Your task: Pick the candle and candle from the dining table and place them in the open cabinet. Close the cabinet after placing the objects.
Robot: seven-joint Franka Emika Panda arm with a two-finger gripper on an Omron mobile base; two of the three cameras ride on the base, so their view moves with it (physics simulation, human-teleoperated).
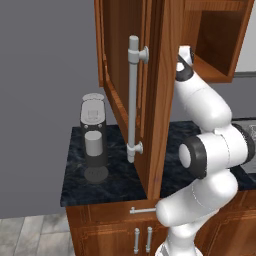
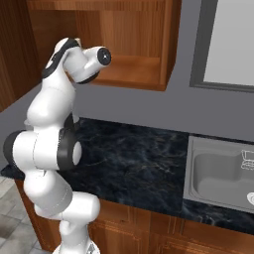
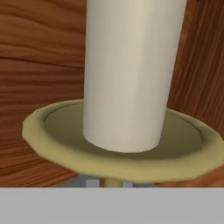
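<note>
Left base view: the arm (image 1: 207, 150) is seen reaching up behind the open cabinet door (image 1: 150, 95), whose long silver bar handle (image 1: 132, 100) faces the camera; the hand is hidden behind the door. A coffee machine (image 1: 93, 137) stands on the dark marble worktop (image 1: 115, 175) below.

Right base view: the wrist (image 2: 89, 62) is raised to the level of the cabinet (image 2: 124, 44) shelf, at its open front. A steel sink (image 2: 223, 173) is set in the worktop to the right.

Hand view: a thick cream candle (image 3: 129, 74) on its wide brass dish (image 3: 52, 131) is seen very close, with reddish wood grain of the cabinet interior behind and beside it.

Fingers: pressed nearly together; judged to be pinching the holder's stem below the dish, though the contact itself is not visible.

Candle position: at or just inside the cabinet; whether it rests on the shelf cannot be told.

Step in hand: placing of this candle.

Advice: the candle is to be kept upright, lowered until the base seats flat, released only then, and the hand withdrawn straight back, clear of the door.
</note>
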